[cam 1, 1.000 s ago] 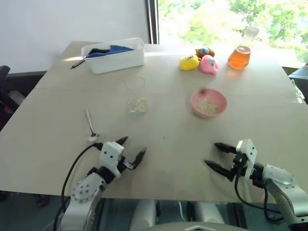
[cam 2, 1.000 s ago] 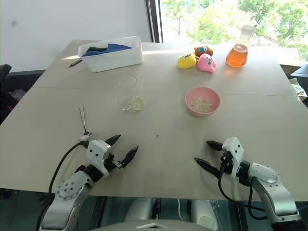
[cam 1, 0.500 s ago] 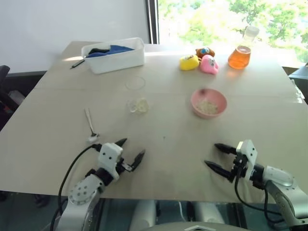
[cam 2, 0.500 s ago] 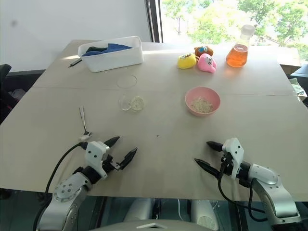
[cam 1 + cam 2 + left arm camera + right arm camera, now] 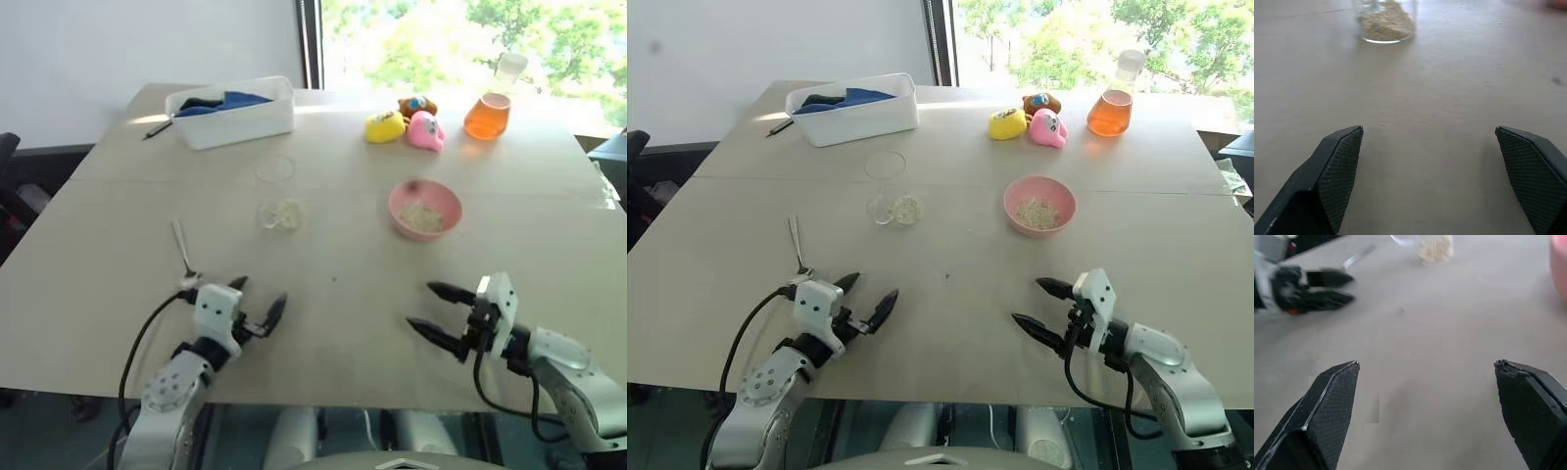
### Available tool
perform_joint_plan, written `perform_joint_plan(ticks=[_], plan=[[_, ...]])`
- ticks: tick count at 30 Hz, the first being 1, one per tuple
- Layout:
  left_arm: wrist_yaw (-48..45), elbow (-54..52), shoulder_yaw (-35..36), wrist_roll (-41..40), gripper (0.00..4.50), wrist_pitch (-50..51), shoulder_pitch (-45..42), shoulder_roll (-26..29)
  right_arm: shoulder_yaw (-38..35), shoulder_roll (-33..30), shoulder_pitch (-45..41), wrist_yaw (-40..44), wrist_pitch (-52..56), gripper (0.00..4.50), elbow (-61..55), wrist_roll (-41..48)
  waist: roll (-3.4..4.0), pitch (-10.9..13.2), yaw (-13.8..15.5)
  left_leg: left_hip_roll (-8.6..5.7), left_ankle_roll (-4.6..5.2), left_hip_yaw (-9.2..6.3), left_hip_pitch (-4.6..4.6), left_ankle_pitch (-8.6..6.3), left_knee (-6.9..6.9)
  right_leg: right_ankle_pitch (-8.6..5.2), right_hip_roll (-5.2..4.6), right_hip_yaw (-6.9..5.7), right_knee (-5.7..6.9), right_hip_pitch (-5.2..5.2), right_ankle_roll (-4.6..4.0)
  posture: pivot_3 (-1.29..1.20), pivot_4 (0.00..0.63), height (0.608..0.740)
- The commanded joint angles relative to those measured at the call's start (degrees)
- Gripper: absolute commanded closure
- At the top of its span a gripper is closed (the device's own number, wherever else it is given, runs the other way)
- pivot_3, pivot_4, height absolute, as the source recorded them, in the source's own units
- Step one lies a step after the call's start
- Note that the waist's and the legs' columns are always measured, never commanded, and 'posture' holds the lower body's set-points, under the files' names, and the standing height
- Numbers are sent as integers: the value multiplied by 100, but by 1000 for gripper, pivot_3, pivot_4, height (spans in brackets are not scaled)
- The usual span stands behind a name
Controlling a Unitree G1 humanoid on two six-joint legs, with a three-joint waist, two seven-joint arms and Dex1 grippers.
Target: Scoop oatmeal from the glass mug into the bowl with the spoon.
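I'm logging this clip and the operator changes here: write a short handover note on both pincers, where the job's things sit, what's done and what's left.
Left pincer: open, empty, low over the near table edge, just short of the spoon.
Right pincer: open, empty, near edge, on the bowl's side.
Slim silver metal spoon: flat on the table, untouched.
Small clear glass mug: mid-table, pale oatmeal flakes inside.
Small round pink bowl: to the right of the mug, already holding some flakes.
Done: nothing in hand; whether the bowl's flakes came from earlier scoops can't be told.
Left: grasp spoon, scoop from mug, tip into bowl.
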Motion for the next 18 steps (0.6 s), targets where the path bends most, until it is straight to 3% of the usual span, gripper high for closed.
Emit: perform_joint_plan(ticks=[1,9,18], plan=[[774,-613,255,228,0,1046,-504,30,-8,84,-721,-295,590,25,-913,735,-6,4,3,0,0,-2,0,0,1,0,1,-1,2,0,0,0,150,740],[1510,-1321,1060,222,0,3362,-1582,347,81,-17,-1591,-508,1315,25,-1299,1264,-23,14,13,-3,-2,-23,-34,1,4,0,33,-16,-6,-17,1,0,150,740],[1242,-548,1620,31,0,3791,-1790,519,83,-20,-1840,-462,1428,25,-1181,1380,-25,15,12,-2,-4,-28,-51,2,7,1,11,-24,-10,-32,1,0,150,740]])
